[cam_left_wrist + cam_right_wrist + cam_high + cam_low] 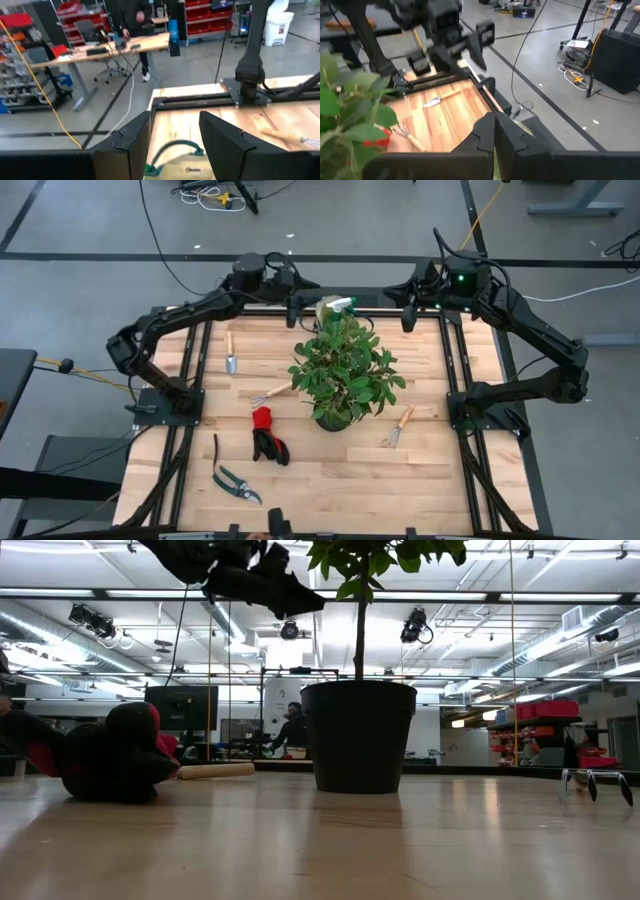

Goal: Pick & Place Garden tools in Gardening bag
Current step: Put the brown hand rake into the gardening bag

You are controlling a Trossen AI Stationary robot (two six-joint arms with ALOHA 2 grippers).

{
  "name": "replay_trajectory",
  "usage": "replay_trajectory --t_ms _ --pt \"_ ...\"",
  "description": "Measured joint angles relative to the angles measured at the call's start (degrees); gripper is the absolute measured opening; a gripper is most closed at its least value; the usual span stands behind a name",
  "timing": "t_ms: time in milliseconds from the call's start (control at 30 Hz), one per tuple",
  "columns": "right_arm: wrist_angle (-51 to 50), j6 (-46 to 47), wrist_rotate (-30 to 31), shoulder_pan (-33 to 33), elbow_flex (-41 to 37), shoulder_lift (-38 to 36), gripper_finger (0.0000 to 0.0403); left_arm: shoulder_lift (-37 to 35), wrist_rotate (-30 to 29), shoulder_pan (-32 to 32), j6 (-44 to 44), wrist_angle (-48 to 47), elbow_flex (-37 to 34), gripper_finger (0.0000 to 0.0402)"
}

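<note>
The tan gardening bag [327, 309] stands at the table's far edge, behind the potted plant [345, 370], with something green [344, 302] at its top. My left gripper [300, 308] hovers open just left of it. In the left wrist view the bag [186, 169] and a green curved part [175, 146] show between the fingers, lower down. My right gripper [408, 318] is shut, raised to the bag's right. A trowel [230, 358], a hand rake [270, 393], red-and-black gloves [268, 435], pruning shears [236, 483] and a second rake [398, 427] lie flat on the table.
The plant's dark pot [358, 735] stands mid-table, its foliage spreading wide toward the bag. Black frame rails [185, 430] run along the table's left and right sides. Bare wood lies along the near edge to the right of the shears.
</note>
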Motion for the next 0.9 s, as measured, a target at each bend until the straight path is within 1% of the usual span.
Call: replay_trajectory --t_ms 100,200,400,533,600,733,900 --pt "-1.6 -2.4 0.0 0.0 0.0 -0.6 0.0017 -2.0 -0.3 0.7 0.0 -0.7 0.0 0.0177" --pt "-2.5 -2.6 -0.1 0.0 0.0 -1.7 0.0032 -3.7 -0.5 1.2 0.0 -0.8 0.0 0.0177" --pt "-5.4 -3.9 -0.3 0.0 0.0 -4.7 0.0082 -7.1 -0.4 2.3 0.0 -1.2 0.0 0.0177" --pt "-10.5 -4.8 -2.7 0.0 0.0 -6.2 0.0114 -8.9 -1.8 2.6 0.0 -2.4 0.0 0.0177" --pt "-13.6 -5.1 -2.9 0.0 0.0 -7.0 0.0125 -9.9 -2.0 2.6 -0.2 -3.3 0.0 0.0177" --pt "-18.6 -6.4 -3.0 0.0 0.0 -8.9 0.0134 -11.3 -2.0 2.4 -0.6 -4.3 0.0 0.0177" --pt "-22.1 -7.0 -3.1 0.0 -0.1 -11.5 0.0132 -12.5 -1.9 2.0 -0.6 -4.5 0.1 0.0177"
